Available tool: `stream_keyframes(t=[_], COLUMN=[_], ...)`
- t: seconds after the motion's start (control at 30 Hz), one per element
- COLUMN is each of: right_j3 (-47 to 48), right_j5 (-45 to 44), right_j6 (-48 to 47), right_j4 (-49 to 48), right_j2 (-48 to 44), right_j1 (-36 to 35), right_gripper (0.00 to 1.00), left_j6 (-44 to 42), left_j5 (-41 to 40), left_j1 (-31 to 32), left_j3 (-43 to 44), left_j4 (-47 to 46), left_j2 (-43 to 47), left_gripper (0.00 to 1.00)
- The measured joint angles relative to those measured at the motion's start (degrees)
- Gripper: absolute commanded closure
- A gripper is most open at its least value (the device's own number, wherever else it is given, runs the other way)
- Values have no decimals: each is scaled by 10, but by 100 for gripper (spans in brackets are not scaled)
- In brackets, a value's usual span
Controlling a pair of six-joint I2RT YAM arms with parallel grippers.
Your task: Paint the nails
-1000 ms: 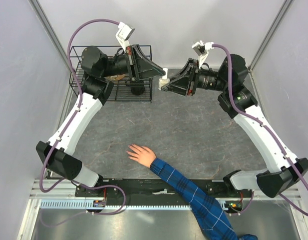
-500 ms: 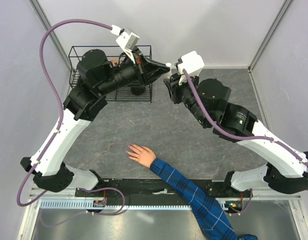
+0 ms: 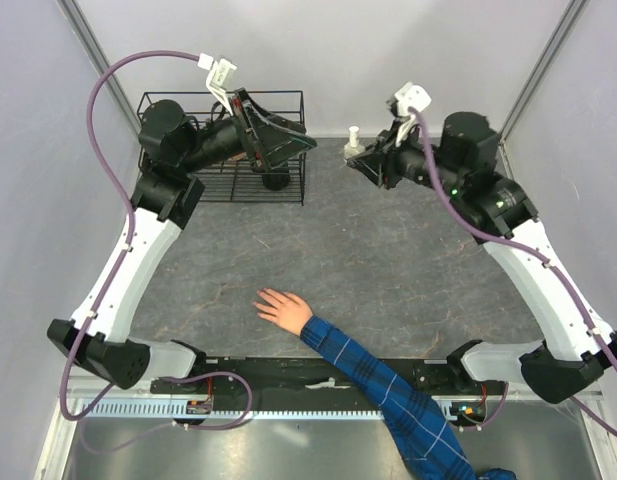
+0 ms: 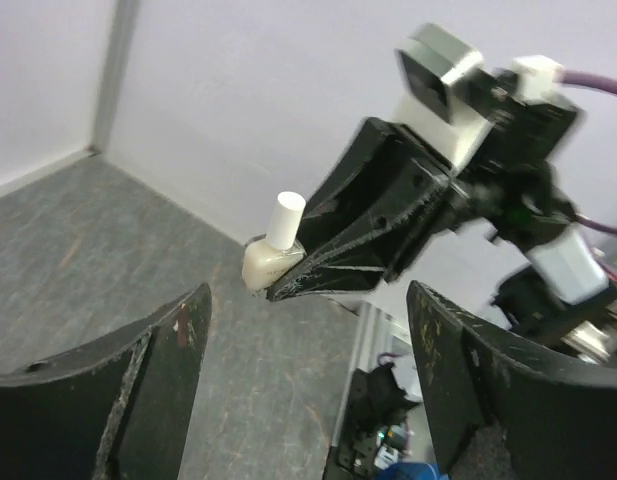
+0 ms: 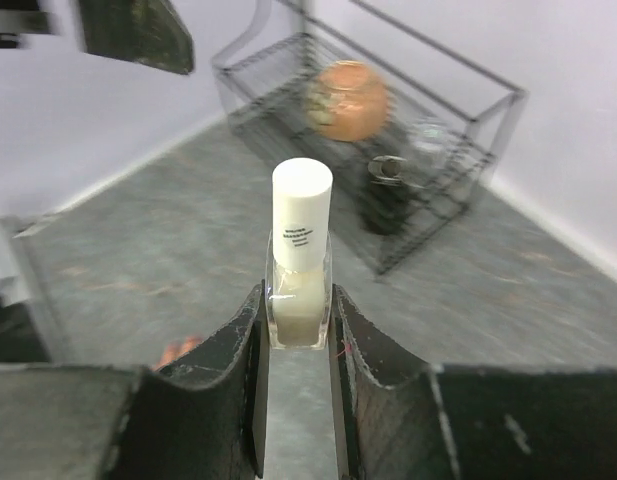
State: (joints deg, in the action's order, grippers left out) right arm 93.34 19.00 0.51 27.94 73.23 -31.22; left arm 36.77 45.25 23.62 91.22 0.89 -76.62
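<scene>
My left pincer (image 3: 300, 142) has just sprung from clamped to wide and backed off over the black wire basket (image 3: 188, 185); it holds nothing. Half a second ago it was nose to nose with my right pincer (image 3: 362, 162), which stays pinched narrow on the small clear glass bottle (image 5: 301, 260). The white cylindrical cap (image 5: 302, 200) is still seated on that bottle, so I judge the opening unfinished: no brush is out. The nails (image 3: 262, 298), too small to make out, belong to the bare light-skinned hand (image 3: 284, 308) lying flat on the grey bench (image 3: 388, 270), well apart from my 2 pincers.
</scene>
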Motion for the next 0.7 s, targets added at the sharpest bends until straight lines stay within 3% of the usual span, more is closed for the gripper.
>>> stream_keyframes(t=[0.17,0.3,0.5,0.7], right_j3=[-22,-49,-72,-81], right_j5=[211,315,397,427], right_j6=[91,174,274,314], right_j4=[-61,-132,-240,-283], right_j2=[0,1,11,16], right_j1=[73,92,91,91], right_gripper=[100,100,100,100], left_j6=[133,183,214,229], left_j5=[107,149,175,197], left_j1=[-6,-5,1,27], left_j3=[-9,-7,18,56], left_j4=[-150,-204,-228,-238], left_j2=[-40,-68,-98,-125], left_gripper=[27,33,39,42])
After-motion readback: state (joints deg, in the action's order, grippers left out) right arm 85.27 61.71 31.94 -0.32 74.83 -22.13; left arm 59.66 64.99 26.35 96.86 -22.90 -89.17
